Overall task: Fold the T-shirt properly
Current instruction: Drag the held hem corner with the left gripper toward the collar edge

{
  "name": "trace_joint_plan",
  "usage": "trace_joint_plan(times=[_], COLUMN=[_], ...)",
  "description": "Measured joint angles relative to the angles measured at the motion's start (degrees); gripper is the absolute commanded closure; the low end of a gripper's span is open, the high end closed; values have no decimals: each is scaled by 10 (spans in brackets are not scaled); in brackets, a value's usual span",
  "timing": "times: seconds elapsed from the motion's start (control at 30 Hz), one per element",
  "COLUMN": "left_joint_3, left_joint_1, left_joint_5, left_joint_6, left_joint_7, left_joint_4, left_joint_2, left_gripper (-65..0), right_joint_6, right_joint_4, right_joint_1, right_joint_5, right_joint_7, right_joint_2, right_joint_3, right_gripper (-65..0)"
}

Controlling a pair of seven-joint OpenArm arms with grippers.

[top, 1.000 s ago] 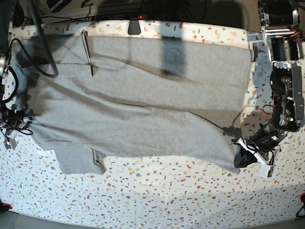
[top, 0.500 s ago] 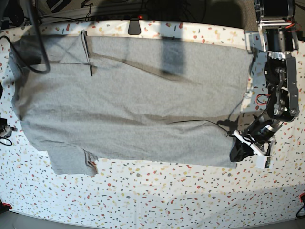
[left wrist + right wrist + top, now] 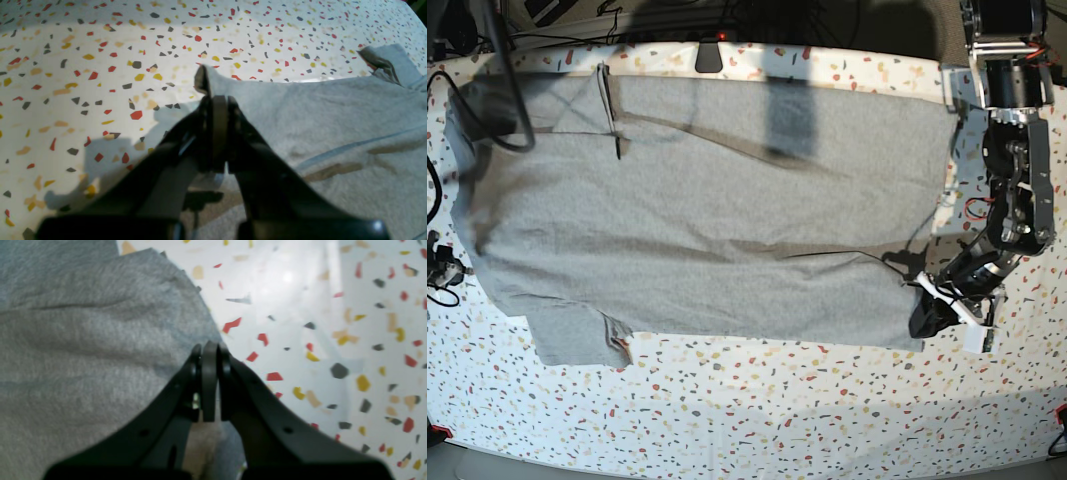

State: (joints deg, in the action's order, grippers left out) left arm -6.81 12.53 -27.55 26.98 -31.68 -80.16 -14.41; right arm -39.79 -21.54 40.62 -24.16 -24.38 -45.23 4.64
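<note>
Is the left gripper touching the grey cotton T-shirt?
Touching. The left wrist view shows the left gripper shut on a corner of the grey cotton T-shirt, fabric sticking up above its fingertips.

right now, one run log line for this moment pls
task: fold T-shirt | left tool: shut on T-shirt corner | right tool: shut at T-shirt edge | T-shirt: spread flat on table, not yet folded

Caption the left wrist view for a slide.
Left gripper shut on a corner of the grey T-shirt, lying on the speckled table.
</note>
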Motion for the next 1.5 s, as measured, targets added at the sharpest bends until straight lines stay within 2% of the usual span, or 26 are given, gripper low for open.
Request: trace_joint_plan(times=[0.23, 0.3, 0.43, 0.57, 0.67, 0.8, 0.93, 1.1, 1.4, 1.5], left_joint_3=[0, 0, 0, 0, 0, -7, -40, -79, -85, -85], left_joint_1=[-7, -16, -77, -135, -174, -221, -260, -300, -340, -344], left_joint_5=[0, 0, 3, -4, -1, 14, 4, -42, -40, -19], left_joint_6=[0, 0, 0, 3, 4, 2, 4, 53, 54, 54], left_joint_7=[0, 0, 15, 17, 16, 15, 15, 16, 15, 16], left_joint_4=[0, -6, -63, -160, -189, -189, -189, -189, -189, -189], left_joint_2=[0, -2, -5, -5, -16, -35, -37, -38, -38, -38], left_gripper=[0, 0, 0, 0, 0, 0, 0, 0, 0, 0], right_joint_6=[0, 0, 0, 0, 0, 0, 0, 0, 0, 0], right_joint_4=[0, 0, 0, 0, 0, 0, 0, 0, 0, 0], right_joint_1=[0, 0, 0, 0, 0, 0, 0, 0, 0, 0], right_joint_5=[-2, -42, -76, -77, -85, -87, -88, -88, -88, -88], right_joint_7=[-23, -47, -65, -70, -92, -91, -94, -96, -96, -96], right_joint_2=[-2, -5, -5, -4, -3, -4, -3, -1, 0, -1], right_joint_3=[0, 0, 0, 0, 0, 0, 0, 0, 0, 0], right_gripper=[0, 0, 0, 0, 0, 0, 0, 0, 0, 0])
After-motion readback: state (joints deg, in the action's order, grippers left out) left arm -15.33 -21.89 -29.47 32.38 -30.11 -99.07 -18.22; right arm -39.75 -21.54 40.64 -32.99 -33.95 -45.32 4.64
